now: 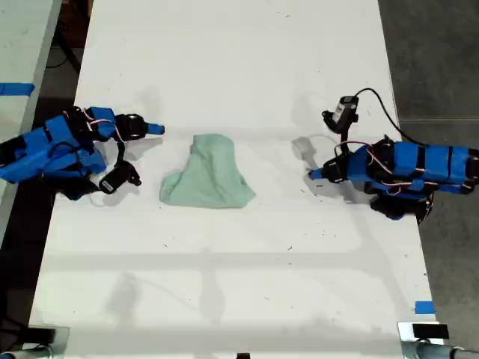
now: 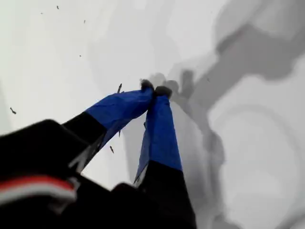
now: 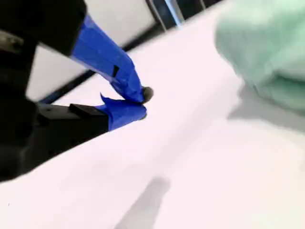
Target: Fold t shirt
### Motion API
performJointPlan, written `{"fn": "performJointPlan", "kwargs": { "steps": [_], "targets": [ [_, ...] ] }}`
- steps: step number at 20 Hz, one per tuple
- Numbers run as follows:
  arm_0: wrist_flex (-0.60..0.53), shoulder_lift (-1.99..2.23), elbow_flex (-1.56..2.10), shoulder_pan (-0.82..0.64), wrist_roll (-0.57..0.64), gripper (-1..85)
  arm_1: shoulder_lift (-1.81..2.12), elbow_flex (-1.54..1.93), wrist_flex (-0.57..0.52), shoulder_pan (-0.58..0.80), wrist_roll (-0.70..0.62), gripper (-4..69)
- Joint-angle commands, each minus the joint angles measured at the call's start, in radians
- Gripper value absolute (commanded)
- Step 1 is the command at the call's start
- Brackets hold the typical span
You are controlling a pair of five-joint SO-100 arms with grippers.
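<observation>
Inspection of the white table (image 1: 239,60): in the exterior view, the t shirt (image 1: 209,182) lies near the table's centre. It is a pale mint-green heap, bunched and wrinkled, narrow at its 12 o'clock end and wider toward 6 o'clock. No arm touches it.

In the same view, one blue arm (image 1: 60,149) rests at 9 o'clock of the garment and another blue arm (image 1: 404,168) at 3 o'clock. Both point inward at it and both are well apart from it. We cannot tell from the wrist views which arm is which.

My first gripper (image 2: 153,88) has its blue-taped tips pressed together over bare table, holding nothing.

My second gripper (image 3: 143,102) also has its tips drawn together on nothing, low over the table. The t shirt (image 3: 267,47) lies nearby, clear of the tips.

A strip of blue tape (image 1: 423,307) sits toward 5 o'clock of the table in the exterior view.
</observation>
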Motion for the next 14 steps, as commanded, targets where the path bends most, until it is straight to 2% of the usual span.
{"fn": "performJointPlan", "kwargs": {
  "steps": [1,8,14],
  "targets": [
    [0.087,0.192,0.04,-0.02,0.008,-0.3,0.25,0.037,0.141,0.035,0.006,1.0],
    [0.103,0.189,0.044,-0.018,-0.011,-0.3,0.261,0.072,0.161,0.058,0.124,1.1],
    [0.103,0.189,0.044,-0.017,-0.011,-0.3,0.261,0.072,0.183,0.051,0.156,1.1]
  ]
}}
